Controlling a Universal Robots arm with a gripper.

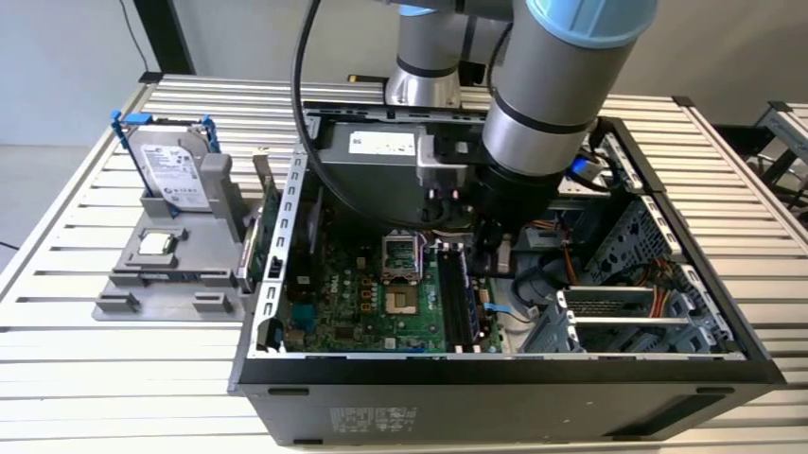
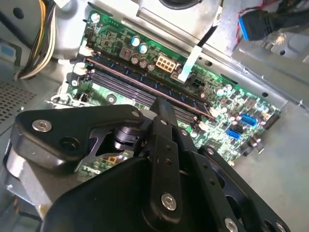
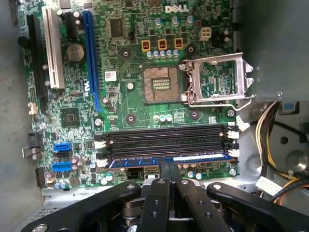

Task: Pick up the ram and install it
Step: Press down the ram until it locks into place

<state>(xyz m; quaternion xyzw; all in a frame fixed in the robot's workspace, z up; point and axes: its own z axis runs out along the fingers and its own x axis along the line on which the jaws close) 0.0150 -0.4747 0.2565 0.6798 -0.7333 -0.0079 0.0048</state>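
The ram point(image 3: 193, 157) lies along the memory slot nearest my gripper, its bluish top edge showing between the white end clips. In the second wrist view the ram point(image 2: 126, 76) is a long thin edge running across the green motherboard. My gripper point(image 3: 169, 166) is shut, its two black fingers pressed together with nothing between them. The tips are at the middle of the ram's top edge; I cannot tell whether they touch it. In the exterior view my gripper point(image 1: 495, 260) reaches down into the open computer case, just above the ram point(image 1: 474, 305).
Empty black memory slots point(image 3: 164, 137) run beside the ram. The bare CPU socket point(image 3: 161, 84) has its metal frame point(image 3: 219, 79) swung open. Yellow and black cables point(image 3: 275, 140) hang past the slot ends. A hard drive point(image 1: 177, 175) stands in a grey fixture outside the case.
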